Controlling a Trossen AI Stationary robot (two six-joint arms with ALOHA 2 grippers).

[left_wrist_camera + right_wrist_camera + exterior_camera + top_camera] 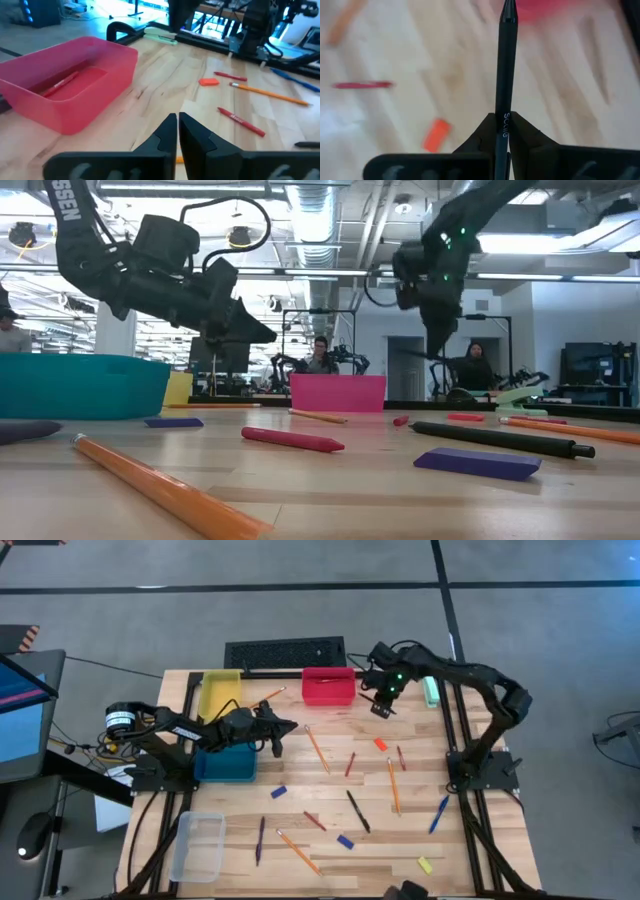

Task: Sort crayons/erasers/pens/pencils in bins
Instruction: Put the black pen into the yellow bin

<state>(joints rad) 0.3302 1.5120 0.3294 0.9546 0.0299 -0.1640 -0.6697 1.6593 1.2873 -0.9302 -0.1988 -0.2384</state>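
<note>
Left end effector (283, 726) closed, empty, hovering beside teal bin (225, 764). My right end effector (381, 706) grips black pen (505, 75) near red bin (328, 686). Sorting underway; I judge next: carry pen over correct bin, release.

So it's a light wooden table (330, 870) with black rails along the left and right sides. Four bins sit on it: yellow bin (220, 693) at the far left, red bin (328, 686) at the far middle, teal bin (225, 763) on the left, clear bin (198, 843) at the near left corner. Loose stuff is scattered over the middle and right: orange pencils (317, 749), a few short red crayons (350, 764), a black pen (358, 811), a purple pen (260, 840) near the clear bin, a blue pen (439, 814) at the right. Erasers too: orange-red one (380, 744), two blue ones (345, 841), a yellow one (425, 864) near the front right.
</note>
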